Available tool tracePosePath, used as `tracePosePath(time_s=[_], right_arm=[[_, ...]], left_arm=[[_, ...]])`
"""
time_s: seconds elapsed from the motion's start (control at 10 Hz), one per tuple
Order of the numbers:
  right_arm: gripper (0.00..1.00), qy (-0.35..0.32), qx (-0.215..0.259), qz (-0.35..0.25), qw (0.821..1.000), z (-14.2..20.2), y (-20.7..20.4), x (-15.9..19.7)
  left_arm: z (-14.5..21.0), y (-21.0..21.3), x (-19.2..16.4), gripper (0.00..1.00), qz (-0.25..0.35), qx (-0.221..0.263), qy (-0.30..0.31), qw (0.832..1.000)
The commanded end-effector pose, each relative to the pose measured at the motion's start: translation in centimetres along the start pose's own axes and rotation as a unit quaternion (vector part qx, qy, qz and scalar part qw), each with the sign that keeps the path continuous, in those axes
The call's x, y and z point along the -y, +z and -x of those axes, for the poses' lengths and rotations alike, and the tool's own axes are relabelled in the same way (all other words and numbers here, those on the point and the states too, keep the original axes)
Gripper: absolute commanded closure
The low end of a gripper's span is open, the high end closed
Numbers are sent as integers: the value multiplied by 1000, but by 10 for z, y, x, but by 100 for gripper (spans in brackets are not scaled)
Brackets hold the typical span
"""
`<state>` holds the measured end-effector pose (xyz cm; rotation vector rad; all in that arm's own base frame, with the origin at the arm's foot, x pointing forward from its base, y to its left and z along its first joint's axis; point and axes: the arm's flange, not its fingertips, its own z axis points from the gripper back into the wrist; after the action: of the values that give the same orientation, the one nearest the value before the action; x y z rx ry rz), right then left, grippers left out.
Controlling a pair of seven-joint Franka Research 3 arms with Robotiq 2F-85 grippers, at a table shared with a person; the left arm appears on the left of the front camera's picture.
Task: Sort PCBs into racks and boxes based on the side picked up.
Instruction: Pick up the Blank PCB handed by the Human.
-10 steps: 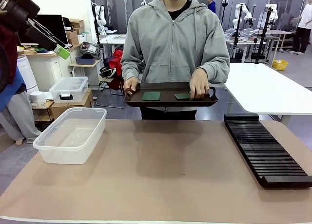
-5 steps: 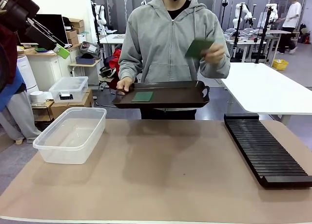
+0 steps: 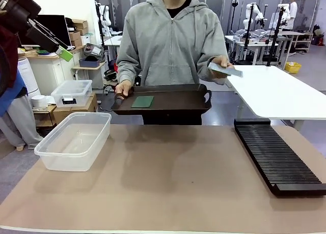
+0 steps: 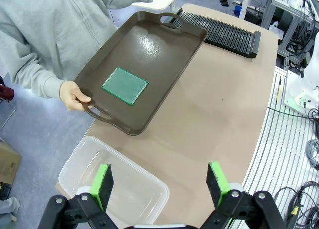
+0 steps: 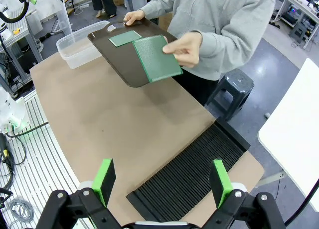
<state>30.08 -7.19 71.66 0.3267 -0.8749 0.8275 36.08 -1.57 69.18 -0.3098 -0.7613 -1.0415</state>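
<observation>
A person at the far side holds a dark brown tray (image 3: 173, 103) by one handle with one hand. One green PCB (image 3: 142, 101) (image 4: 125, 85) (image 5: 125, 38) lies flat on the tray. The person's other hand (image 3: 220, 64) holds a second PCB (image 3: 226, 69) (image 5: 155, 58) up beside the tray, roughly level. The clear box (image 3: 74, 140) (image 4: 117, 179) (image 5: 79, 45) stands on the table's left. The black slotted rack (image 3: 277, 157) (image 4: 222, 32) (image 5: 192, 171) lies on the right. My left gripper (image 4: 160, 181) hangs open high above the box's edge. My right gripper (image 5: 162, 181) hangs open high above the rack.
A brown mat (image 3: 168, 183) covers the table between box and rack. A white table (image 3: 277, 91) stands behind the rack. A small lidded clear box (image 3: 71, 92) sits on cartons at the far left, off the table.
The person lifted one PCB off the tray, raised it, then lowered it out to the right. The tray, now held by one hand, shifted left. Both grippers stayed open and still.
</observation>
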Motion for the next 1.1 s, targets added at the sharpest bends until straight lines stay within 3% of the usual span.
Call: tracePosePath(time_s=[0.0, 1.0], right_arm=[[0, 3, 5, -5, 1000, 0, 0, -2], [0, 0, 0, 0, 1000, 0, 0, 0]], left_arm=[[1, -1, 0, 0, -3, 1, -1, 1000], [1, -1, 0, 0, -3, 1, -1, 1000]])
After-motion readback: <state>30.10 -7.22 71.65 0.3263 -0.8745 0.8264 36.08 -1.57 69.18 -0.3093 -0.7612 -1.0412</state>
